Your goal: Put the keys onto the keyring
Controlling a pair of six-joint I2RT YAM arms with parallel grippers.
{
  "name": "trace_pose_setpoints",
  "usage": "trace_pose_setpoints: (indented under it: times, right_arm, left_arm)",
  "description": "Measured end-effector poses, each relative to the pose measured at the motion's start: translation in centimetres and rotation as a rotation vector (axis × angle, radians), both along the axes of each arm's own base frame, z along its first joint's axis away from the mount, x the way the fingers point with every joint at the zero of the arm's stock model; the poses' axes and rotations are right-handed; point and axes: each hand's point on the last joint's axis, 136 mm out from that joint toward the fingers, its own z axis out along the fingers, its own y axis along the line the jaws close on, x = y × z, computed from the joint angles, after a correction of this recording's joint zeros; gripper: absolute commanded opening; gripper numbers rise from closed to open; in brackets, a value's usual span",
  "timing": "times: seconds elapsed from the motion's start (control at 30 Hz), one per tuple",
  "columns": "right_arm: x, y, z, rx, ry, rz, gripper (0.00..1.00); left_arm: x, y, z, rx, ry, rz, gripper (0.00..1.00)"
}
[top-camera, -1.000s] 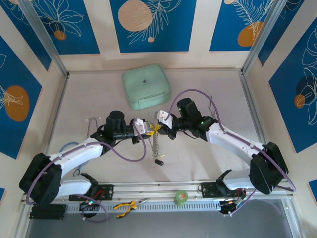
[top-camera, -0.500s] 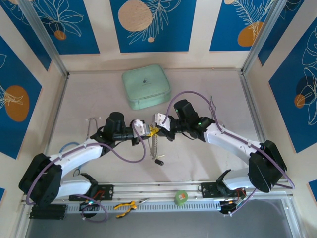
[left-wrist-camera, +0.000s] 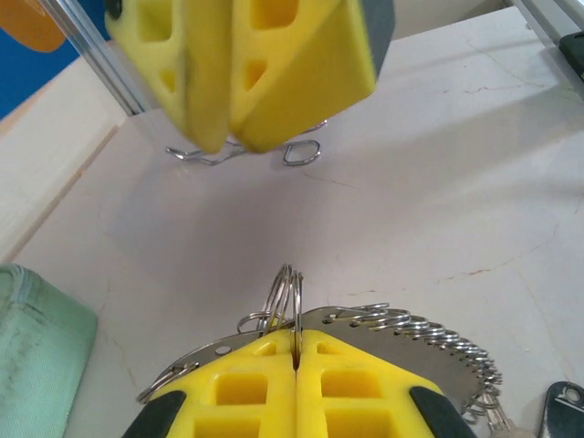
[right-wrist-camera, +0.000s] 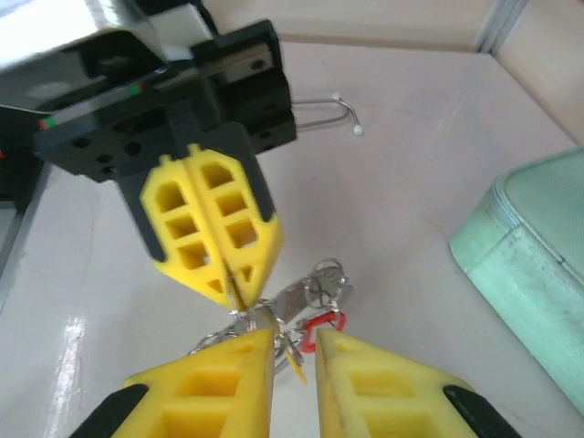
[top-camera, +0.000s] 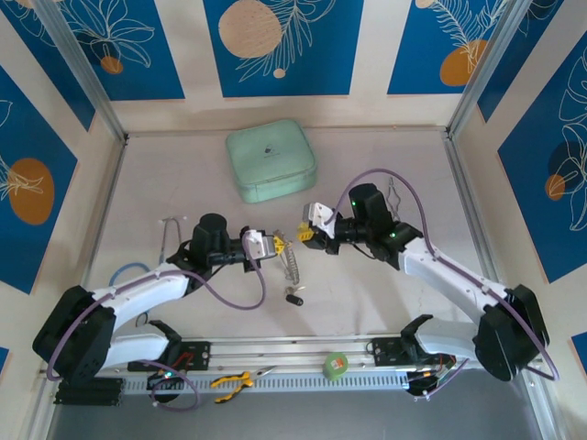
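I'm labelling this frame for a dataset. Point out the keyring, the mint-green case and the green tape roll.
keyring (left-wrist-camera: pixel 286 278), left wrist view, the ring's upper arc.
mint-green case (top-camera: pixel 271 160), top external view, middle of the lid.
green tape roll (top-camera: pixel 337 365), top external view, the roll's green side.

Toward the near edge from the mint-green case (top-camera: pixel 271 160), the middle of the counter (top-camera: pixel 358 302) is crowded. The left pincer (top-camera: pixel 272 245) and right pincer (top-camera: pixel 301 237) face each other tip to tip across a narrow gap. The keyring (left-wrist-camera: pixel 290 292), pinched in the left one, trails its beaded chain (top-camera: pixel 291 268) there, with a black-headed key (top-camera: pixel 293 297) just nearer. Left of the case, a bent wire tool (top-camera: pixel 167 231) and blue cord loop (top-camera: pixel 128 271) lie by the wall. Right of it, a small wire piece (top-camera: pixel 393 192) sits amid bare counter. The strip between case and pincers is open.
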Motion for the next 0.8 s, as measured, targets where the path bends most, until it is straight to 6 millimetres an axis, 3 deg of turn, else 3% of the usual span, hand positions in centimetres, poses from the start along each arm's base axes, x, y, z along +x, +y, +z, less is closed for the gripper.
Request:
trace_pose_setpoints:
  times: [0.23,0.63,0.8]
  right_arm:
    - [-1.5,0.9,-3.0,-0.078,-0.036,0.049,0.17]
    - [-1.0,1.8,-4.4,-0.116,-0.075,0.062,0.13]
    - [-0.9,1.9,-4.5,-0.121,-0.089,0.065,0.0]
  left_arm:
    - [-0.4,0.0,-0.4,0.015,-0.097,-0.032,0.0]
    - [-0.5,-0.1,-0.4,0.025,-0.128,-0.044,0.0]
    - [-0.5,0.0,-0.5,0.026,-0.127,-0.044,0.0]
